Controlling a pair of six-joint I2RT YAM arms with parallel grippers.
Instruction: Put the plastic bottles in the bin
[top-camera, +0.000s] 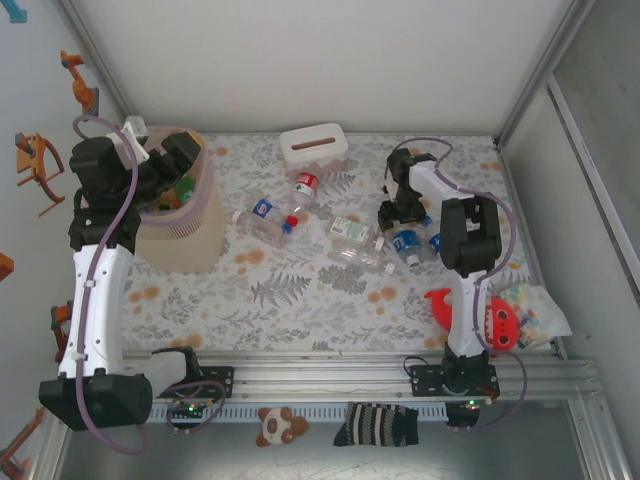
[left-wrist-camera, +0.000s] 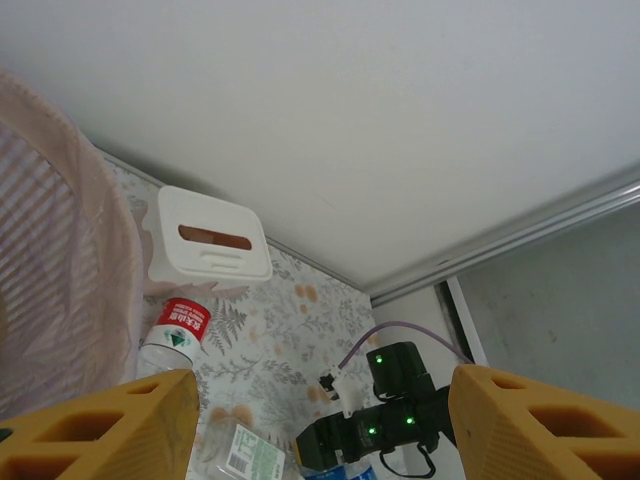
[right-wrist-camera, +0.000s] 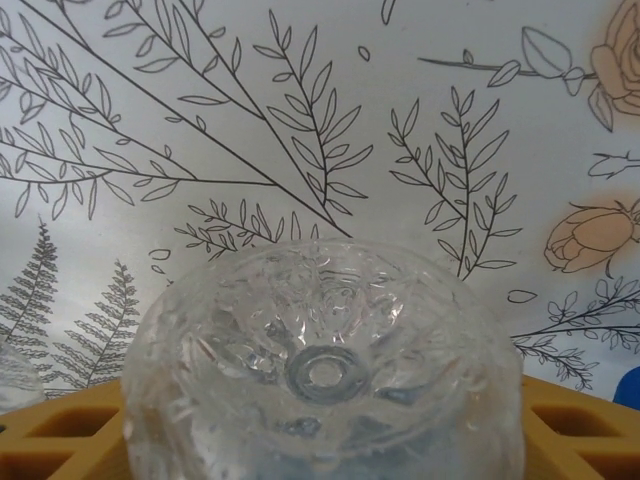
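Note:
Several plastic bottles lie mid-table: a red-labelled bottle (top-camera: 305, 187) (left-wrist-camera: 180, 325), a blue-labelled bottle (top-camera: 265, 214), a green-and-white-labelled bottle (top-camera: 350, 229) (left-wrist-camera: 245, 450) and a clear bottle (top-camera: 366, 258). The pinkish bin (top-camera: 190, 245) (left-wrist-camera: 50, 250) stands at the left with bottles inside. Over its rim hangs my left gripper (top-camera: 178, 160) (left-wrist-camera: 320, 430), open, with nothing between its yellow fingers (left-wrist-camera: 100, 430). My right gripper (top-camera: 400, 222) (right-wrist-camera: 320, 440) is down on a blue-labelled clear bottle (top-camera: 407, 243) lying on the cloth. That bottle's base (right-wrist-camera: 325, 370) sits between both fingers (right-wrist-camera: 60, 430), which are closing on it.
A white tissue box (top-camera: 313, 148) (left-wrist-camera: 208, 238) stands at the back. Another blue-labelled bottle (top-camera: 435, 243) lies beside the right gripper. A red plush shark (top-camera: 497, 318) and a plastic bag (top-camera: 535, 305) sit at the near right. Walls close the table on all sides but the near one.

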